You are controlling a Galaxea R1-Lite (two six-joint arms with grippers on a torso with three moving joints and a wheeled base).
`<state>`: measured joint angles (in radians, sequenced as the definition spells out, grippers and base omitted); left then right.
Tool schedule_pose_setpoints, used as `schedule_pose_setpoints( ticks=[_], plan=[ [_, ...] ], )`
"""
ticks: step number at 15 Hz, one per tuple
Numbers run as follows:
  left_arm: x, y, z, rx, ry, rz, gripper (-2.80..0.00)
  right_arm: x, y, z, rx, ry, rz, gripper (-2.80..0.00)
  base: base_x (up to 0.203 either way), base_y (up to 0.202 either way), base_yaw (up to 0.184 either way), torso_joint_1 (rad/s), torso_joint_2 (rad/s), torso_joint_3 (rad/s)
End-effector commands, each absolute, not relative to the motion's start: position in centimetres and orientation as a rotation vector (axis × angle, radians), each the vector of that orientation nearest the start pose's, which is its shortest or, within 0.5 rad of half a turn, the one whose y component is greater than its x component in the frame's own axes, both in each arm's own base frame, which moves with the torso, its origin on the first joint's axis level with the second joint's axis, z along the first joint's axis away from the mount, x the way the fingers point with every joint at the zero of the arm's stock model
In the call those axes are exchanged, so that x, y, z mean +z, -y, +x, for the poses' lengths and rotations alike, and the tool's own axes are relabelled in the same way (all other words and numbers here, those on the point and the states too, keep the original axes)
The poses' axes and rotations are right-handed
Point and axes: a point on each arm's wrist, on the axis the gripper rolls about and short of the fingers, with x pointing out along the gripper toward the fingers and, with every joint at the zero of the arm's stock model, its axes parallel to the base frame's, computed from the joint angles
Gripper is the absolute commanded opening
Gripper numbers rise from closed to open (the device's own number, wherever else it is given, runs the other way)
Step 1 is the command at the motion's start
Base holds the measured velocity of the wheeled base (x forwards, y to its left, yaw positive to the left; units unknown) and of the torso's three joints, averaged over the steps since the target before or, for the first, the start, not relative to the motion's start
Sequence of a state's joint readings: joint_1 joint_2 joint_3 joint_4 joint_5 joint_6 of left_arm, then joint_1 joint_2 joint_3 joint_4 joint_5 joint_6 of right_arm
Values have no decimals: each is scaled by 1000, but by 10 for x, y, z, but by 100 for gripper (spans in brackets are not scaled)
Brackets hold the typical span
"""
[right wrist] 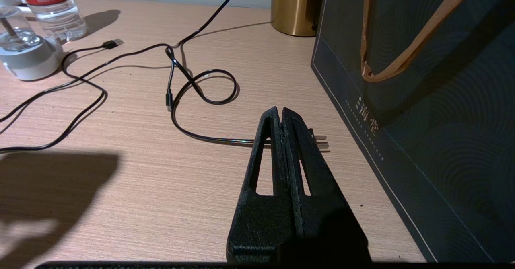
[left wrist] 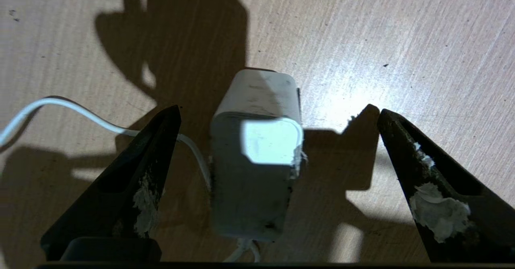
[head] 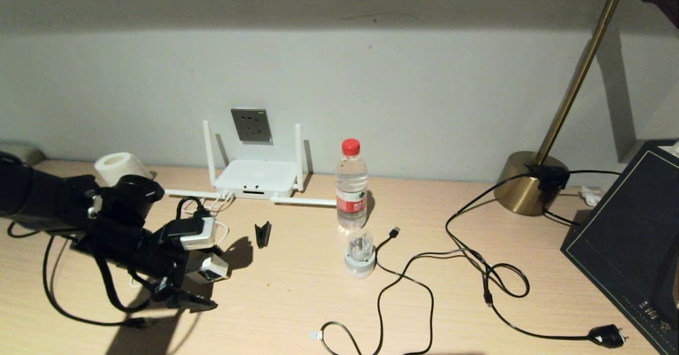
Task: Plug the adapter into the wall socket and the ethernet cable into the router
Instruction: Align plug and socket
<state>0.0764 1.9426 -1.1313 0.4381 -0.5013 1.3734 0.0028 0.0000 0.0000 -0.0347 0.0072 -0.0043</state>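
Observation:
The white adapter [head: 215,267] rests on the desk at the left, its thin white cord [left wrist: 60,104] trailing away. My left gripper [head: 225,268] is down around it and open. In the left wrist view the adapter [left wrist: 257,156] sits between the wide-spread fingers [left wrist: 426,180], nearer one of them and touching neither. The grey wall socket [head: 251,126] is on the wall above the white router [head: 257,177]. The ethernet cable's clear plug [head: 316,335] lies near the front edge. My right gripper [right wrist: 280,110] is shut on nothing, well above the desk beside a dark bag, and is out of the head view.
A water bottle [head: 351,188] and a round white-and-clear plug piece [head: 360,251] stand mid-desk. A USB-ended black cable [head: 394,232] and the lamp's mains plug [head: 607,336] lie to the right. The brass lamp base [head: 525,182], the dark bag [head: 631,227] and a paper roll [head: 119,166] stand around.

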Motion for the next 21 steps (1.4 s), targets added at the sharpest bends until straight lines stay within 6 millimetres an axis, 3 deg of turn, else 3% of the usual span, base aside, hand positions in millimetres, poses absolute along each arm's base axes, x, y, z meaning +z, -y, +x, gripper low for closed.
schedule_pose_setpoints(
  ticks=[1, 10, 18, 19, 21],
  plan=[
    [115, -14, 318, -1074, -699, 841, 0, 76, 0, -22, 11, 25, -5, -280, 0, 0, 0, 0, 0, 0],
    [133, -14, 327, -1030, -650, 904, 0, 76, 0, -22, 11, 25, -5, -280, 0, 0, 0, 0, 0, 0],
    [133, -12, 327, -1045, -643, 924, -2, 76, 0, -22, 11, 25, -5, -280, 0, 0, 0, 0, 0, 0],
    [133, -12, 326, -1050, -645, 922, -280, 76, 0, -22, 11, 25, -5, -280, 0, 0, 0, 0, 0, 0],
    [132, -11, 325, -1057, -651, 916, -280, 76, 0, -22, 11, 25, -5, -280, 0, 0, 0, 0, 0, 0]
  ],
)
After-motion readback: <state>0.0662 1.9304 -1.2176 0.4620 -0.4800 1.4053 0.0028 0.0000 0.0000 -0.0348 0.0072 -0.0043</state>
